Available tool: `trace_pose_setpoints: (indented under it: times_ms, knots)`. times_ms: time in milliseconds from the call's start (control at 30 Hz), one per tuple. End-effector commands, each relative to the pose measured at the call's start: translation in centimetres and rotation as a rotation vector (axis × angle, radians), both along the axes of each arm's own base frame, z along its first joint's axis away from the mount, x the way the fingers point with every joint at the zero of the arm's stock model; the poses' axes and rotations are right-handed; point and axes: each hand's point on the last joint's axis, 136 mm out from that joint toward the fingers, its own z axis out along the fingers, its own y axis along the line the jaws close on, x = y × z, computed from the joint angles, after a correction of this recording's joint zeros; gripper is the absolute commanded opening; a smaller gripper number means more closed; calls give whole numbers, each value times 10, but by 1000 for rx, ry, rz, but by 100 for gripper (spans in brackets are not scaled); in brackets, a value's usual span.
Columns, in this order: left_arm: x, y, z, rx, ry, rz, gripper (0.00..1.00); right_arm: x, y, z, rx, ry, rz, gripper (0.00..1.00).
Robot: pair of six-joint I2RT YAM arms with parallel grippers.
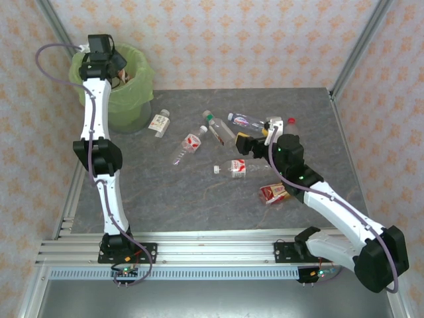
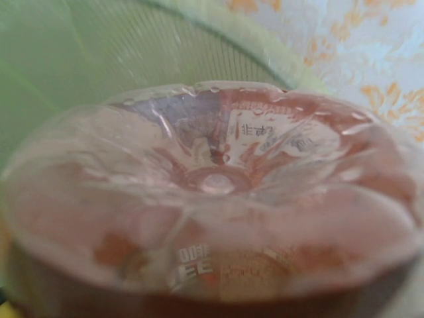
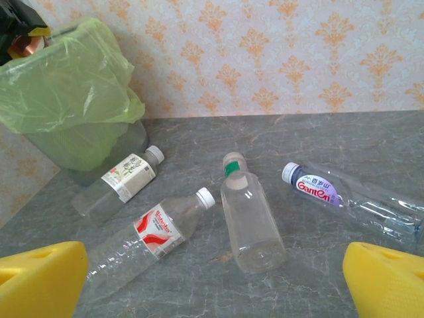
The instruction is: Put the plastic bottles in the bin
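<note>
Right wrist view: my right gripper [image 3: 212, 279] is open, my left gripper [image 1: 118, 68] grips a brown bottle [image 2: 212, 218], and I'd pinch the middle of the light, slippery green-cap bottle [image 3: 250, 222].

You have cream wallpaper [image 1: 232, 40] with an orange floral print on the far, left and right sides. Grey metal posts [image 1: 361, 46] rise at the far corners. The evenly lit table [image 1: 165, 199] is grey and marbled, with an aluminium rail [image 1: 212, 248] along its near edge.
</note>
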Motion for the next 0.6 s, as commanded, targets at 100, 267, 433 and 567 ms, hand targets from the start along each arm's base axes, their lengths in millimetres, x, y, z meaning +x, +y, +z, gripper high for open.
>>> trace_pose_setpoints:
  times_ms: [100, 267, 433, 567]
  knots:
    - [0, -17, -31, -93, 74, -54, 3, 3, 4, 2, -1, 1, 4, 99]
    - [3, -19, -44, -119, 97, -53, 28, 5, 7, 1, -4, 9, 13, 99]
    - [5, -20, -39, -125, 75, -57, 46, 5, 7, -2, -7, 17, 12, 99]
    - [6, -23, -30, -125, 52, -72, 50, 5, 6, -3, -8, 18, 5, 99]
